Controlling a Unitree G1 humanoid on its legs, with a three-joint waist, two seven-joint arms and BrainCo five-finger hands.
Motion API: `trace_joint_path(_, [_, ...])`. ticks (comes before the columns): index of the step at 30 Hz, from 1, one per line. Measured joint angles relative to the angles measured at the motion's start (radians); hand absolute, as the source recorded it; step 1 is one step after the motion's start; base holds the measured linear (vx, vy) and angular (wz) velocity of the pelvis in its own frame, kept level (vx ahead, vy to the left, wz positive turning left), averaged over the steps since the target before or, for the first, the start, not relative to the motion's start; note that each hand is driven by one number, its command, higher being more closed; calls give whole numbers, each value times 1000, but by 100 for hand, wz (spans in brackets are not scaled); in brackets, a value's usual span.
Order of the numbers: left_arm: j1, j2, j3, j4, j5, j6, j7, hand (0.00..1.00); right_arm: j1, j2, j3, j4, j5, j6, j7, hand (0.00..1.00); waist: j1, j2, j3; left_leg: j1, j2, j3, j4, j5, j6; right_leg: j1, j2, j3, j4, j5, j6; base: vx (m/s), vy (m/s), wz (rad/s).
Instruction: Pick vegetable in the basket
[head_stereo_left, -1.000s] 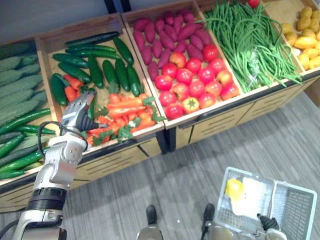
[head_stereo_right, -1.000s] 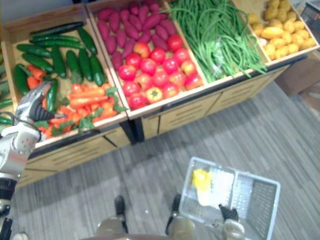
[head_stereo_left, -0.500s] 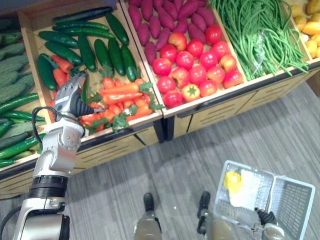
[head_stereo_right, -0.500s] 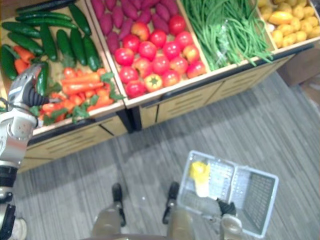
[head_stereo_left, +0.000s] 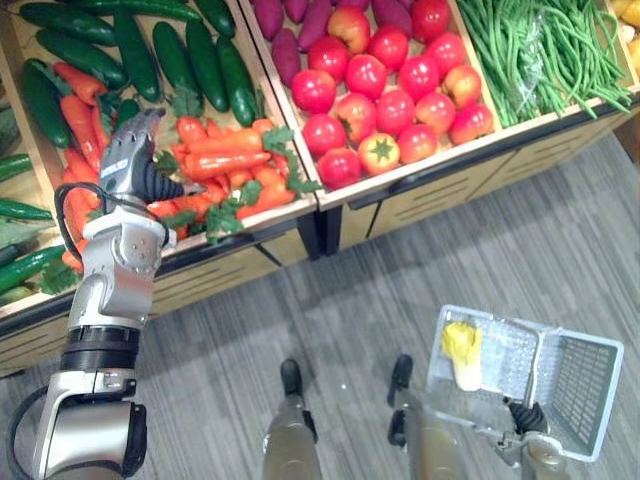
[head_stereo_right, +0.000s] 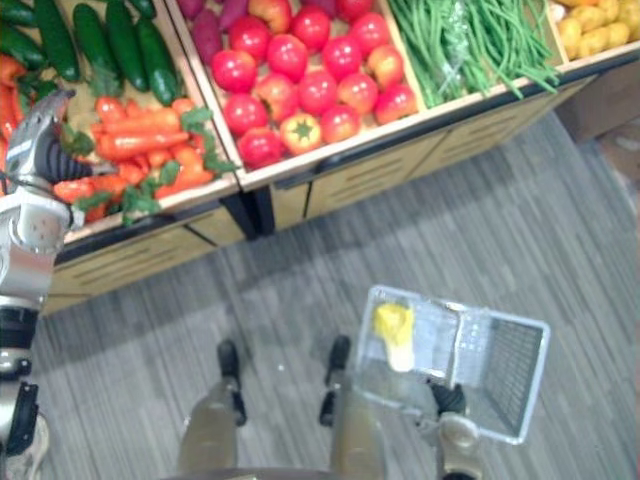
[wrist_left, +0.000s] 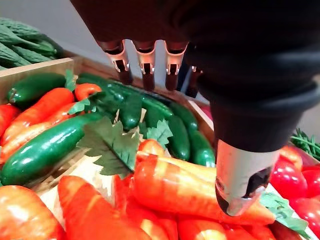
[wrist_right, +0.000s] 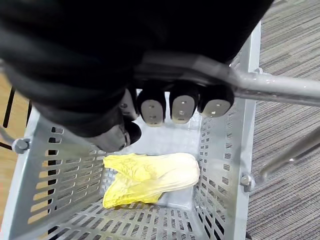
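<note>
L robot hand up over the carrots in a wooden crate, palm down, back of hand to the head cam. Fingers straight, slightly spread, thumb set apart; holds nothing. From the wrist cam, carrots w/ green leaf tops lie right under palm and thumb; can't tell if the thumb tip touches the top carrot. Dark cucumbers lie just past the fingertips, same crate. Next crate over on the thumb side: tomatoes, then green beans further out. R robot hand low by the robot's side over grey floor, well apart from the crates, fingers curled round the basket handle, thumb tucked under. Grey plastic basket hangs from that grip, slotted walls. One veg inside, to the left of and beyond the R fingers: a pale yellow napa cabbage lying on its side on the basket bottom, near one end wall.
</note>
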Motion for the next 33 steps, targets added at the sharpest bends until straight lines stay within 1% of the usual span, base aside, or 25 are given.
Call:
trace_joint_path(5, [-26, -1, 1, 0, 1, 7, 2, 0, 3, 0, 8, -20, 0, 0, 0, 100, -3, -1, 3, -26, 6, 2, 16, -2, 0, -21, 2, 0, 0, 0, 0, -8, -4, -3])
trace_joint_path(9, [-54, -21, 1, 0, 1, 17, 10, 0, 4, 0, 14, -28, 14, -1, -1, 100, -3, -2, 4, -42, 11, 4, 30, -1, 0, -34, 5, 3, 0, 2, 3, -2, -10, -4])
trace_joint_path(12, [-79, -37, 0, 1, 8, 29, 20, 0, 4, 0, 27, -39, 25, 0, -1, 100, -3, -1, 10, -43, 27, 7, 31, -2, 0, -39, 18, 7, -1, 29, 15, -18, -12, -10])
trace_joint_path(13, [-91, -38, -1, 3, 25, 33, 20, 0, 9, 0, 38, -45, 29, 0, -1, 100, -6, -2, 13, -46, 30, 7, 32, -3, -1, -41, 20, 9, -1, 33, 17, -33, -3, -5])
trace_joint_path(15, [-110, -39, 0, 12, 38, 35, 20, 0, 20, 1, 38, -64, 29, -2, -1, 100, -5, -2, 15, -59, 35, 7, 37, -8, 1, -57, 24, 9, -1, 45, 11, -24, 0, -6])
trace_joint_path(22, [-129, -39, -1, 64, 39, 38, 20, 0, 24, 1, 40, -76, 30, -2, -1, 100, -8, -2, 17, -90, 46, 6, 56, -5, -3, -69, 33, 9, -16, 47, 10, -1, 0, -1])
trace_joint_path(29, [-130, -39, 0, 140, 39, 48, 20, 0, 30, 1, 79, -78, 57, -3, -3, 100, -17, -6, 20, -93, 66, 7, 64, -11, -9, -72, 50, 12, -16, 48, 13, 11, -1, -4])
trace_joint_path(33, [-134, -39, 0, 155, 39, 48, 19, 0, 35, 1, 80, -77, 58, -3, -4, 100, -17, -6, 20, -103, 70, 11, 64, -10, -10, -85, 54, 15, -16, 48, 13, 14, 4, -5])
